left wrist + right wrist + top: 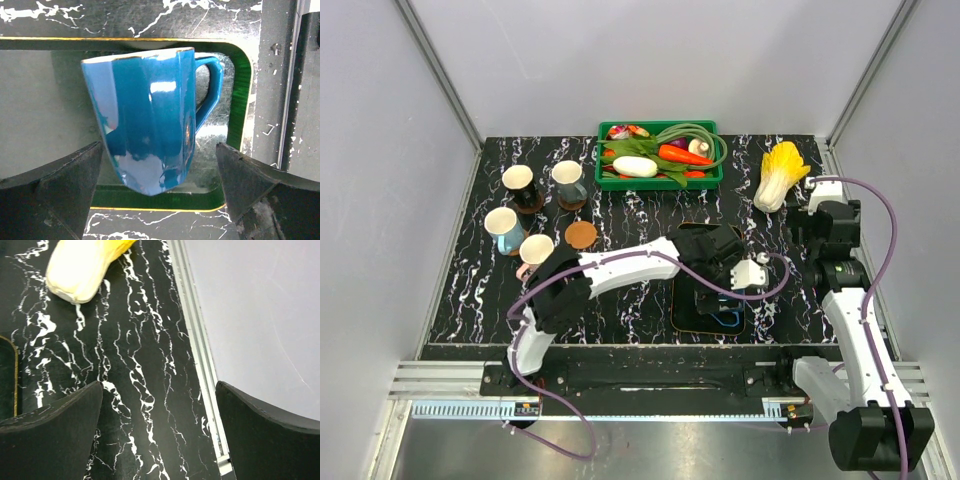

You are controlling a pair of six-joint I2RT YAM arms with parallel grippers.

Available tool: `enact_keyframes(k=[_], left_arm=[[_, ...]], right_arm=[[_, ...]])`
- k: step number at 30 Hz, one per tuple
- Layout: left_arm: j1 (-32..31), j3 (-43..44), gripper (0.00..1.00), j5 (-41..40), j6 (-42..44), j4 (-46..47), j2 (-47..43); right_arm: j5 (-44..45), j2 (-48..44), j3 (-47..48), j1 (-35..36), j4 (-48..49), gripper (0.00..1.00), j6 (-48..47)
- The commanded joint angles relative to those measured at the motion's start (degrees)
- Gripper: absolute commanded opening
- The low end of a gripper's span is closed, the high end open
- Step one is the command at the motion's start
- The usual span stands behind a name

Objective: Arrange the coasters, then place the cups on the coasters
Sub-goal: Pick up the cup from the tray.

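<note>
Four cups (503, 226), one bare coaster (581, 234) left of the tray (684, 302); fifth cup (145, 125) lies on it inside the open left gripper (159, 165); right gripper (159, 395) open, empty.

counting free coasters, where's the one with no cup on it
In the top view the bare coaster lies on the left half of the table, just right of the pink cup and on the near side of the teal cup.

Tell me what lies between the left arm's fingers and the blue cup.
Only bare black tray, seen in the left wrist view: the open fingers flank the blue cup, which lies on its side.
</note>
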Motion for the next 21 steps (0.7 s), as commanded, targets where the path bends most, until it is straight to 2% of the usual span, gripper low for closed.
enact_keyframes(k=[1,18,21], left_arm=[[-0.55,4.09,0.99,1.67,-1.3,0.94,2.32],[-0.55,4.36,0.99,2.11,-1.74,2.52,7.77],[-0.46,4.36,0.91,2.11,-2.0,3.14,8.21]], right_arm=[[1.96,-1.8,-0.21,-2.03,2.79,1.0,0.67],[0.99,-1.98,-0.48,-2.82,2.96,1.0,0.67],[0.82,-1.9,-0.48,-2.82,2.96,1.0,0.67]])
